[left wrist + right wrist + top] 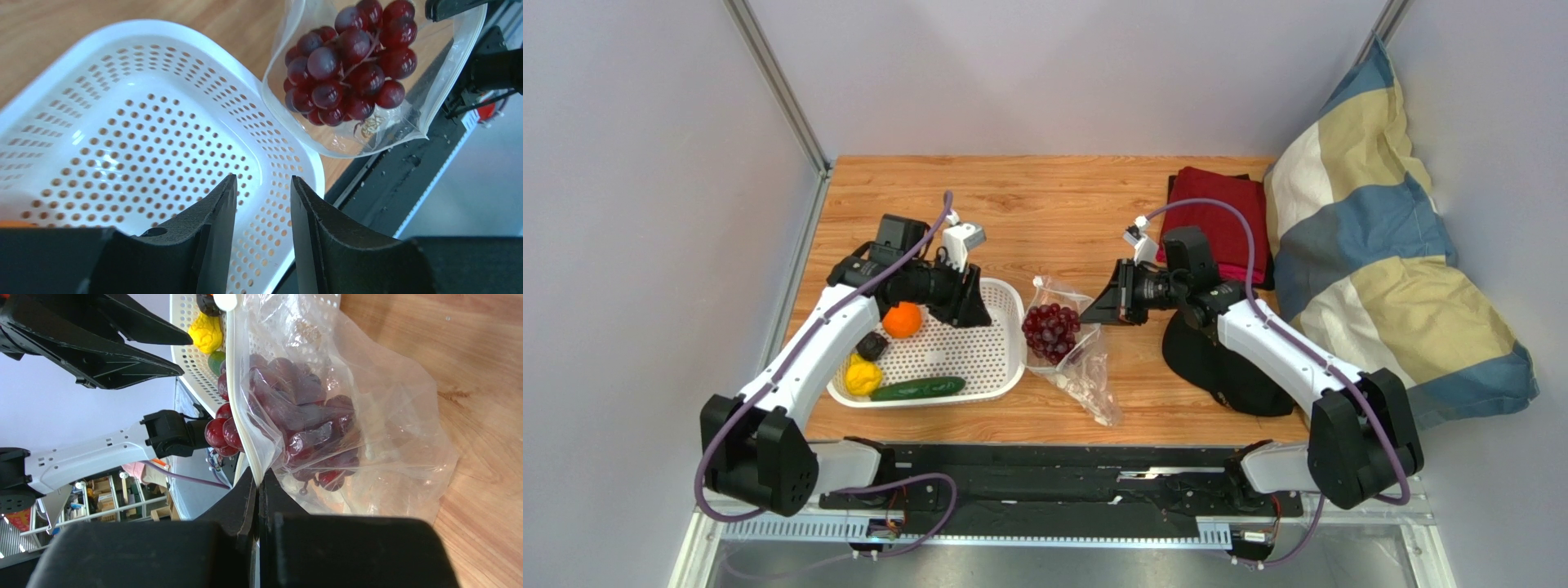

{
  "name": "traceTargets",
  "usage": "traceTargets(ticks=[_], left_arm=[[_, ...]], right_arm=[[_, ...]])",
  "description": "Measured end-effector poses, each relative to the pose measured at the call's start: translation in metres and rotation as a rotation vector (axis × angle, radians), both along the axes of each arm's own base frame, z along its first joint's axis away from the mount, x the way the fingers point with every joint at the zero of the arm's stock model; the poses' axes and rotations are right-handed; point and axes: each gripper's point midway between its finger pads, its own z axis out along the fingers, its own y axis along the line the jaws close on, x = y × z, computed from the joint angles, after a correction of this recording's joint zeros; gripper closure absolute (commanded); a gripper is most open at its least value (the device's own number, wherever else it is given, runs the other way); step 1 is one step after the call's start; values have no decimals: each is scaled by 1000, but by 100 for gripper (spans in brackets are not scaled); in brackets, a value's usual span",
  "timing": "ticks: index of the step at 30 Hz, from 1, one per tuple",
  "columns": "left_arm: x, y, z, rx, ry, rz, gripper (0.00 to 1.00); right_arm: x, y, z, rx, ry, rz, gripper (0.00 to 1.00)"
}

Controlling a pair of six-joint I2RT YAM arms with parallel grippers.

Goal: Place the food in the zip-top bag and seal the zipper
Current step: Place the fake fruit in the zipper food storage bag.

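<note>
The wooden tabletop (1051, 196) carries all the things of the task. On its left part stands a white perforated plastic basket (983, 355). Just beside the basket's right rim lies the clear crinkly zip-top bag (1090, 377).

The dark red bunch of grapes (1051, 328) is the only food at the bag. Most of it sits inside the plastic, but in the right wrist view a few grapes seem to lie on the outer side of the mouth edge. So it cannot be told if the bunch is fully in. The long green cucumber (918, 388), the round orange (902, 319), the yellow lemon (862, 376) and the small dark purple round fruit (873, 346) lie in the basket.

The right arm (1284, 349) reaches to the bag from the right. The right jaws are pressed together on the thin press-seal zipper strip (240, 416) at the bag's mouth and hold this edge lifted. The left arm (817, 337) hangs over the far right part of the basket. The left jaws are a little spread, with nothing between them, above bare basket floor.

The step in hand appears to be the filling, with about one of five pieces done. The next move probably calls for the left jaws to close further. They would later bring a fruit through the mouth while the right jaws hold the edge up. The opening looks narrow, so the entry needs care. The sealing is not yet begun.
</note>
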Motion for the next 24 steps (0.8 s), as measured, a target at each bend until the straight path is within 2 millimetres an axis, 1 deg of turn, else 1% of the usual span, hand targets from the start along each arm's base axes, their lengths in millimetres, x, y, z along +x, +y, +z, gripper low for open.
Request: traceTargets(ticks=[2, 4, 8, 10, 13, 15, 17, 18, 20, 22, 24], left_arm=[[-5, -8, -11, -4, 45, -21, 54], [-8, -19, -18, -7, 73, -50, 54], [-13, -37, -28, -11, 106, -96, 55], [-15, -45, -31, -14, 116, -110, 57], [-15, -52, -38, -9, 135, -118, 58], [-12, -54, -40, -8, 136, -110, 56], [-3, -54, -35, -36, 114, -90, 53], [5, -53, -31, -56, 95, -70, 52], [24, -48, -21, -90, 38, -27, 54], [39, -44, -12, -110, -22, -5, 55], [48, -43, -5, -121, -70, -7, 54]], right_arm=[[-3, -1, -6, -2, 13, 3, 100], [-3, 0, -10, -2, 23, 4, 100], [0, 2, -19, -5, 43, 6, 100], [1, 2, -20, -4, 49, 4, 100], [2, 3, -19, 2, 47, 4, 100], [2, 4, -19, 7, 46, 7, 100], [1, 4, -19, 9, 46, 9, 100], [1, 4, -19, 10, 46, 11, 100], [-1, 3, -21, 11, 50, 15, 100], [-3, 3, -22, 10, 56, 18, 100], [-4, 3, -22, 12, 57, 21, 100]])
